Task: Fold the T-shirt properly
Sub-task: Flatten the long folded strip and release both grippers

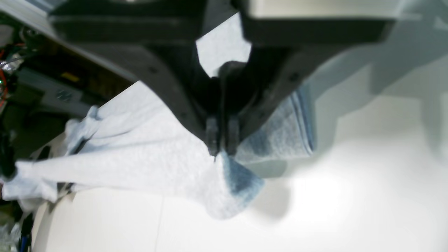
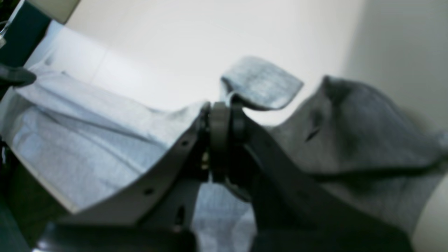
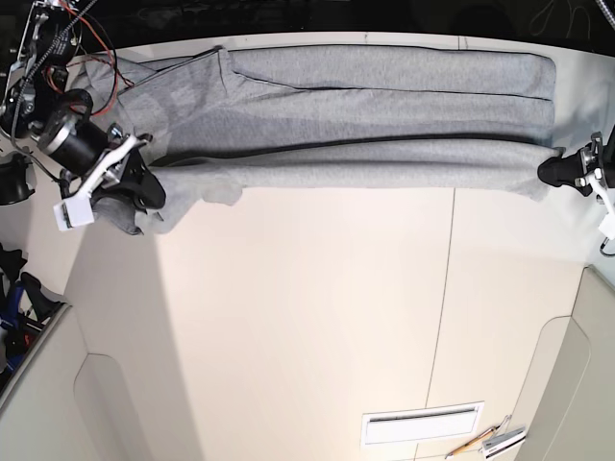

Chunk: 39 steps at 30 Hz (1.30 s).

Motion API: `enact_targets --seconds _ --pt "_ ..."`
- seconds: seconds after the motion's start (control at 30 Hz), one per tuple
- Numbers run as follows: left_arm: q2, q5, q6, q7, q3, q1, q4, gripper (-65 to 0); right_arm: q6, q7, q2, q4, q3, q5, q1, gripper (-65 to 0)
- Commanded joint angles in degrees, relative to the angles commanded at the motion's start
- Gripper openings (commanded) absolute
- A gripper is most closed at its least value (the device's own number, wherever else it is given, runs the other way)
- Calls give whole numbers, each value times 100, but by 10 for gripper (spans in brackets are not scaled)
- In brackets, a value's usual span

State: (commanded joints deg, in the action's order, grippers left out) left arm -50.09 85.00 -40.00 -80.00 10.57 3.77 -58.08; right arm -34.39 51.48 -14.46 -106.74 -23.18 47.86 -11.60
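Lettering is nowhere readable on the T-shirt (image 3: pixel 384 110): only plain heather-grey cloth shows in all three views. No brand or label can be made out on the garment, and the small white tags hanging at each arm in the base view are too small to read.

The T-shirt lies stretched across the far part of the white table (image 3: pixel 307 307), pulled into a long band from the left edge to the right edge, with lengthwise folds and a dark crease running along it. Its near edge is lifted and taut between the two arms.

The left gripper (image 1: pixel 222 138), at the right end of the band in the base view (image 3: pixel 569 169), has its jaws pressed together on a corner of the cloth; a small flap of fabric hangs out below the fingertips. The right gripper (image 2: pixel 220 115), at the left end in the base view (image 3: pixel 135 171), is likewise pinched on the fabric, with a rounded tab of cloth sticking up past its tips and bunched grey folds beside it.

The table is smooth and cream-white, with thin seams dividing it into panels. At its near edge a white slotted vent (image 3: pixel 421 424) is set in the surface, and just right of it lie a pencil and a clip-like object (image 3: pixel 490 442). At the far left, red and black wires (image 3: pixel 82 43) hang around the arm base. The room beyond the far edge is dark.
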Motion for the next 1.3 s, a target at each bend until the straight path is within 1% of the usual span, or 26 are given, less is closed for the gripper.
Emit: enact_targets --seconds 0.17,0.33,0.4,0.43,0.47,0.5,0.53,0.57,0.6,0.67,0.8,0.83,0.93,0.97,1.0,1.03,1.07,1.17,1.23,1.3 --pt "-13 0 0 0 0 -37 0 -650 2 2 4 -146 -70 15 -660 -650" --pt "-9 0 0 0 0 -433 0 -650 9 -4 4 -125 -70 -50 -1082 -650" --pt "-11 0 0 0 0 -601 0 -504 9 -4 4 -37 -70 -103 -1130 -650" --pt "-11 0 0 0 0 -658 0 -445 11 -7 4 37 -70 -151 -1128 -650" --pt "-11 0 0 0 0 -704 0 -412 11 -24 4 96 -70 -195 -1130 -625" --pt "-11 0 0 0 0 -748 0 -404 24 -24 7 133 -70 -243 -1130 -524" --pt "-9 0 0 0 0 -748 0 -405 76 -24 7 146 -70 -245 -1130 -432" --pt "-11 0 0 0 4 -743 0 -404 76 -26 4 144 -70 -234 -1128 -378" --pt "-11 0 0 0 66 -743 0 -404 74 -28 4 142 -72 -186 -1128 -367" --pt "-15 0 0 0 330 -745 0 -404 74 -22 9 138 -116 22 -1128 -368" --pt "-11 0 0 0 1285 -772 0 -404 72 28 129 -66 -466 203 -1130 -368" --pt "-11 0 0 0 1517 -811 0 -392 70 48 170 -155 -595 275 -1130 -368" --pt "-9 0 0 0 2124 -1029 0 -325 68 20 256 -472 -833 317 -1115 -377" --pt "-7 0 0 0 2253 -1115 0 -300 52 -9 267 -522 -831 271 -1078 -416" --pt "-4 0 0 0 2337 -1211 0 -283 55 -101 295 -518 -813 170 -1036 -497" --pt "-2 0 0 0 2371 -1329 0 -274 57 -175 308 -472 -767 63 -999 -591" --pt "13 0 0 0 2371 -1434 0 -274 66 -232 306 -385 -693 -50 -968 -650" --pt "264 0 0 0 2371 -1606 0 -273 72 -273 306 -24 -444 -208 -955 -650" --pt "492 0 0 0 2371 -1676 0 -244 72 -352 306 302 -295 -404 -955 -650" --pt "675 0 0 0 2371 -1829 0 -229 72 -402 306 643 -256 -389 -953 -650"
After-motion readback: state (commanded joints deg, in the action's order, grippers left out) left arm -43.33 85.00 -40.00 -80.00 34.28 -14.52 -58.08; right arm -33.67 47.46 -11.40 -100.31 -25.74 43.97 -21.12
